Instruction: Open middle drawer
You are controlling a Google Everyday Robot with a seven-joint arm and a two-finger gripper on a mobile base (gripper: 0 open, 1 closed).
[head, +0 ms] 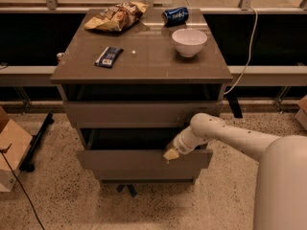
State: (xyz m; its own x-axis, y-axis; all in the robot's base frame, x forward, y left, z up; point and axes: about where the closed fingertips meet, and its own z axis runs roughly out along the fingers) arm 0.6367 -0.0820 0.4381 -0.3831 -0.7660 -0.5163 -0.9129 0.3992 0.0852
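A grey-brown cabinet (144, 61) has three stacked handleless drawers. The middle drawer (124, 160) is pulled out toward me, and the dark inside of its box shows behind its front. The top drawer front (139, 114) sits above it, slightly out from the cabinet. Only a strip of the bottom drawer front (144, 178) shows under the middle one. My gripper (171, 153) is at the top edge of the middle drawer front, right of centre, touching it. My white arm (240, 140) reaches in from the lower right.
On the cabinet top lie a chip bag (115, 16), a blue can (175, 16) on its side, a white bowl (189, 41) and a dark packet (108, 56). A cardboard box (12, 147) stands on the floor at left. A white cable (247, 42) hangs at right.
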